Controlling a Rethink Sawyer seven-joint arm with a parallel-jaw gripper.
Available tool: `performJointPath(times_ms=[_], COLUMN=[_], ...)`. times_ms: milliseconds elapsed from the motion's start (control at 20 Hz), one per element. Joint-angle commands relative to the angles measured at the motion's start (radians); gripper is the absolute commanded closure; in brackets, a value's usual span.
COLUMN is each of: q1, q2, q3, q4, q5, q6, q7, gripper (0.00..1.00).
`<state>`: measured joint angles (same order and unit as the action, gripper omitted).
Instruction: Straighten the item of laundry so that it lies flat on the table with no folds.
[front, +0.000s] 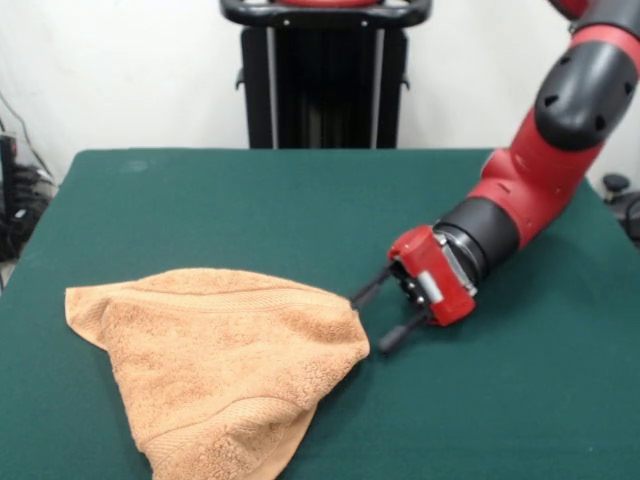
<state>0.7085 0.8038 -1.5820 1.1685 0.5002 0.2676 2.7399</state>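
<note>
The item of laundry (215, 360), an orange-tan terry towel, lies folded over itself in a rough triangle on the near left part of the table (250, 200). One corner points left, one runs off the bottom edge, and one points right. My gripper (368, 323) sits low at that right corner, open, its two black fingers spread apart. The upper fingertip (360, 297) touches the top of the towel's right edge and the lower fingertip (386, 345) sits just beside its bottom. Nothing is clamped between them.
The red arm (540, 170) comes in from the upper right and leans over the right side of the green cloth. The black pedestal (325, 80) stands behind the far edge. Cables and gear show past the left edge.
</note>
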Motion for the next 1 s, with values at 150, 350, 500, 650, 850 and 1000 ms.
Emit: performJointPath(times_ms=[150, 350, 500, 650, 850, 1000], q1=[-0.046, -0.061, -0.069, -0.073, -0.072, -0.068], q2=[0.168, 0.174, 0.180, 0.181, 0.189, 0.192], q3=[-0.011, -0.034, -0.043, -0.040, -0.040, -0.036], q4=[-0.306, -0.341, -0.360, -0.365, -0.355, -0.346], q5=[-0.009, -0.019, -0.022, -0.022, -0.019, -0.018], q6=[0.329, 0.378, 0.404, 0.411, 0.392, 0.372], q7=[0.066, 0.087, 0.106, 0.125, 0.163, 0.177], gripper=[0.00, 0.00, 0.00, 0.00, 0.00, 0.00])
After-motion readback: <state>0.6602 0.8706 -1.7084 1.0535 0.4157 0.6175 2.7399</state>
